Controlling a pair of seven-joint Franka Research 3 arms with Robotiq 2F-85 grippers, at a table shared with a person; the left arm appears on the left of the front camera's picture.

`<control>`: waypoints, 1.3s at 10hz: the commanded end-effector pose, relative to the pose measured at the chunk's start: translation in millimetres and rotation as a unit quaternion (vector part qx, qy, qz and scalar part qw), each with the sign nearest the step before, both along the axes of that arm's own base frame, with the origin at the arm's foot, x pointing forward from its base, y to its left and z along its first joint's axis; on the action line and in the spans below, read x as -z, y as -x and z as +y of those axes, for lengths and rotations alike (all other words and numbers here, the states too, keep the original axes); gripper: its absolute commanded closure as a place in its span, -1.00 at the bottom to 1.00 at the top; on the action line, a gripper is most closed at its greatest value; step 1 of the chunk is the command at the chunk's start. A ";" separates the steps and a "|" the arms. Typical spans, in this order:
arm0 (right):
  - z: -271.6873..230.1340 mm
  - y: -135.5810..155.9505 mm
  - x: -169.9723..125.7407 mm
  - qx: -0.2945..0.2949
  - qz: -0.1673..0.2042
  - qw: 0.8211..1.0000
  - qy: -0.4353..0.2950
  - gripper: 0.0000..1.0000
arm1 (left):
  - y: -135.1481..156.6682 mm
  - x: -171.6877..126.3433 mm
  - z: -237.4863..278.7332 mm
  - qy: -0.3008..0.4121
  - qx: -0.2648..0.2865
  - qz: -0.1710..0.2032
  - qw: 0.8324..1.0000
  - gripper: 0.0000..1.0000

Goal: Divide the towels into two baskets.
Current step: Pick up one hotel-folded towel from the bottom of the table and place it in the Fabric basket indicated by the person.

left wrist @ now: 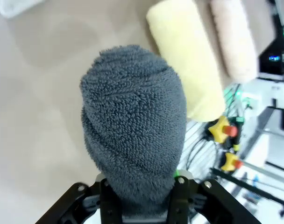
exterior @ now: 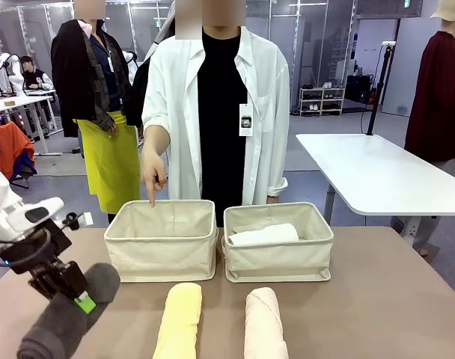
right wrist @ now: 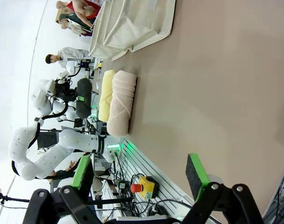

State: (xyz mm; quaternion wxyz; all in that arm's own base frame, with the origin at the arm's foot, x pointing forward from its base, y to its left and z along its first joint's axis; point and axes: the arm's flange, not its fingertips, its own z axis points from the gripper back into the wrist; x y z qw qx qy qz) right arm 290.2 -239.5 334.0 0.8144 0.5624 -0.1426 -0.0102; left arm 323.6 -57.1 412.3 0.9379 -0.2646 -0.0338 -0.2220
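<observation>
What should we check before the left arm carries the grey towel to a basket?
1. Grip: left gripper shut on dark grey towel: ok.
2. Room in left basket: ok, nothing shows inside.
3. Drop zone free: not ok, person's hand points down at its far rim.
4. Split: right basket holds white towel: ok.
5. Path: yellow towel, pink towel lie aside: ok.
6. right gripper open, away from the towels: ok.

Front view, bottom edge crops the dark grey towel in my left gripper, the pale yellow towel and the pale pink towel; the wall of the right basket hides most of the white towel.
</observation>
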 end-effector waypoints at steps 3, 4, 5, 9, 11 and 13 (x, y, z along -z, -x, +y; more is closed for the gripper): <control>2.1 2.2 -2.6 0.001 -0.005 1.000 0.000 -1.00 | -3.1 -40.2 -3.6 0.035 0.110 -0.130 0.985 0.78; 2.1 2.2 -2.6 0.001 -0.005 1.000 0.000 -1.00 | -2.1 -54.3 -7.2 0.059 0.163 -0.164 0.971 0.78; 2.1 2.2 -2.6 0.001 -0.005 1.000 0.000 -1.00 | -2.8 -63.3 -9.6 0.042 0.210 -0.219 0.952 0.78; 2.1 2.2 -2.6 0.001 -0.005 1.000 0.000 -1.00 | 4.0 -106.7 -18.7 -0.027 0.365 -0.336 0.868 0.78; 2.1 2.2 -2.6 0.001 -0.005 1.000 0.000 -1.00 | 3.2 -102.9 -25.4 -0.020 0.353 -0.301 0.886 0.78; 2.1 2.2 -2.6 0.001 -0.005 1.000 0.000 -1.00 | 3.2 -102.9 -25.4 -0.020 0.353 -0.301 0.886 0.78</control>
